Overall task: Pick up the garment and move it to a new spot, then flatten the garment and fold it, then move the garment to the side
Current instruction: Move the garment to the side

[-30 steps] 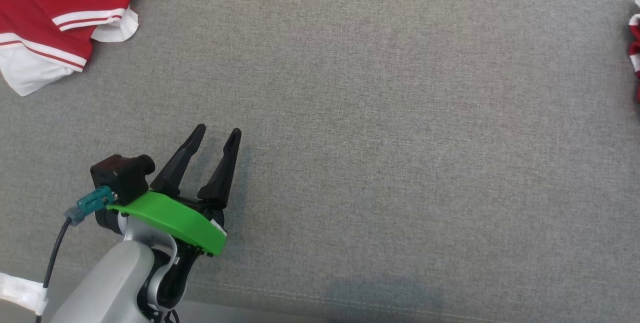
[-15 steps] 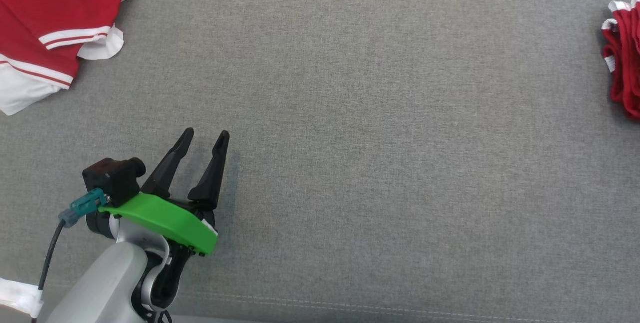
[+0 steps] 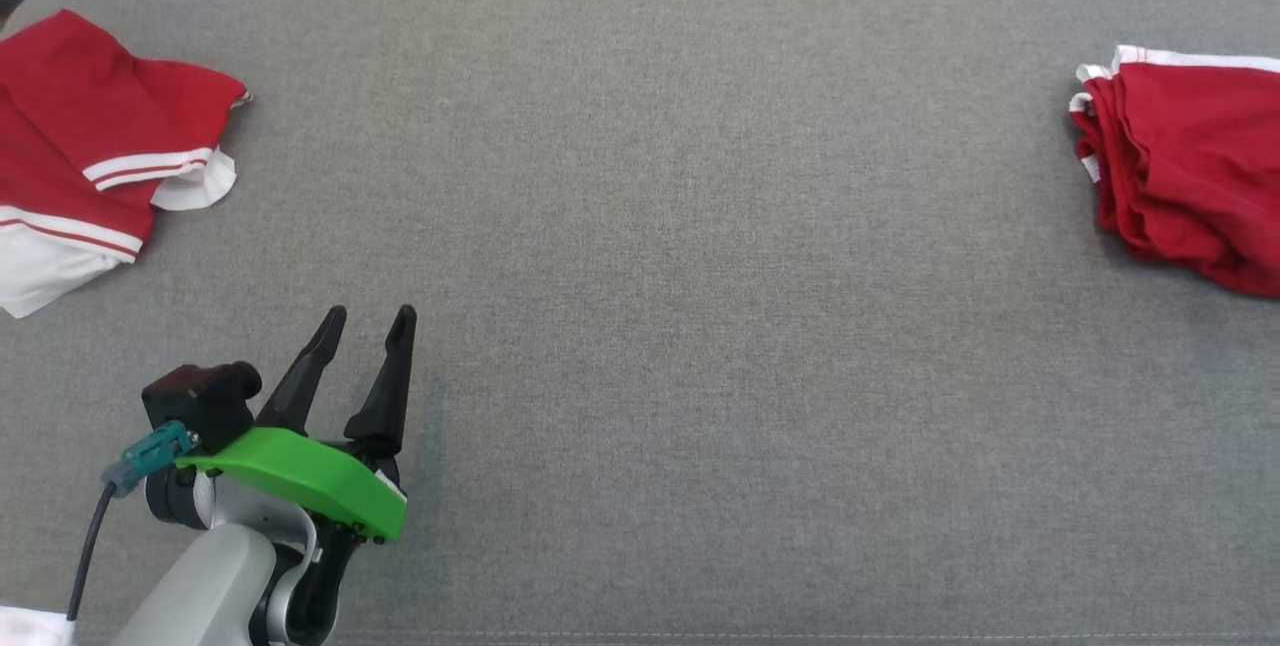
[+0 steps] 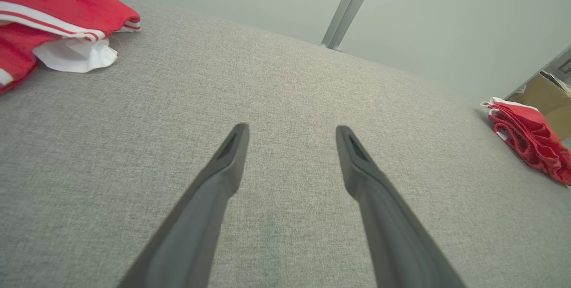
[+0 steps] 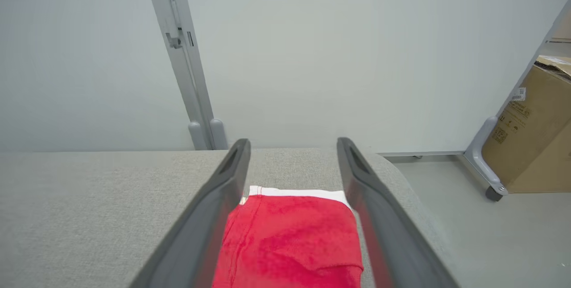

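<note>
The garment (image 3: 1190, 166) is red with a white hem and lies folded at the far right of the grey padded surface (image 3: 640, 276). It also shows small at the right of the left wrist view (image 4: 528, 138). In the right wrist view my right gripper (image 5: 293, 141) hangs open just above the folded garment (image 5: 290, 234), fingers apart and holding nothing. My left gripper (image 3: 370, 314) rests open at the lower left over bare grey cloth, far from the garment, with empty fingers (image 4: 292, 128).
A loose heap of red and white clothes (image 3: 90, 146) lies at the left edge, also in the left wrist view (image 4: 40, 11). Beyond the surface's far edge stand a pale wall and a metal post (image 5: 178, 56). A cardboard box (image 5: 535, 136) stands on the floor to the right.
The head camera has tilted up, so the far edge and more of the folded garment now show at the right. My left gripper has stayed open in its place.
</note>
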You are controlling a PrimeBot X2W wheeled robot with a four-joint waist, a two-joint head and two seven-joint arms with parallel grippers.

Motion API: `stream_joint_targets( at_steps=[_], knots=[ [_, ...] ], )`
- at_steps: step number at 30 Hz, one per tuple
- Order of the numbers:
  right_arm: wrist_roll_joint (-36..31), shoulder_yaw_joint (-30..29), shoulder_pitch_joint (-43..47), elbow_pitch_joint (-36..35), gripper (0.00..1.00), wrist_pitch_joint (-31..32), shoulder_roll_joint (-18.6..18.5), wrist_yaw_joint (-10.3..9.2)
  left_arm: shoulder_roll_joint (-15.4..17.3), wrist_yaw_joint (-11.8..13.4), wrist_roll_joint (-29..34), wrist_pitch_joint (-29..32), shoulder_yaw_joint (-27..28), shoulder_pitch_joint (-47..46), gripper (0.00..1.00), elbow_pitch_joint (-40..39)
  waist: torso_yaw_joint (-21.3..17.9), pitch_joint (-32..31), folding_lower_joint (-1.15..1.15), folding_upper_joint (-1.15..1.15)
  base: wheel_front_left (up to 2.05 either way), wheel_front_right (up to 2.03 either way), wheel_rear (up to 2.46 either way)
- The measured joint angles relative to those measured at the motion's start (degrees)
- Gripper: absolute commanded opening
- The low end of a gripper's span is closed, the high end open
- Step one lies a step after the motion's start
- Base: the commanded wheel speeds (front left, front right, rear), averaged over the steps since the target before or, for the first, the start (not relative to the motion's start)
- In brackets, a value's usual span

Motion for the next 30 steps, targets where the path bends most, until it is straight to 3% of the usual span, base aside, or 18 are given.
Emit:
stream_joint_targets(
  at_steps=[6,13,16,20,30],
  knots=[
    [-0.7,-0.4,8.8,-1.2,1.00,-11.1,7.1,-0.07,-0.6,0.3,2.3,-0.3,0.6,1.1,1.00,1.7,-0.8,-4.4,0.00,0.00,0.00,0.00,0.00],
    [-4.6,-1.4,16.5,-0.7,1.00,-7.8,13.1,-0.07,-0.6,1.2,3.9,-0.3,3.4,4.0,1.00,3.4,-0.8,-9.3,0.00,0.00,0.00,0.00,0.00],
    [-6.1,-5.2,19.8,-2.0,1.00,-7.3,16.6,-0.07,-0.6,1.5,5.9,-0.3,4.1,4.8,1.00,3.5,-0.5,-11.0,0.00,0.00,0.00,0.00,0.00],
    [-11.8,-9.0,22.0,-4.5,1.00,-7.3,18.9,-0.07,-0.7,1.5,7.1,-0.3,5.5,6.0,1.00,3.5,0.1,-12.7,0.00,0.00,0.00,0.00,0.00],
    [-20.4,-11.9,28.9,-6.7,1.00,-7.3,23.3,-0.08,-1.4,1.6,10.4,-0.3,8.1,7.7,1.00,3.1,0.9,-13.9,0.00,0.00,0.00,0.00,0.00]
  ],
)
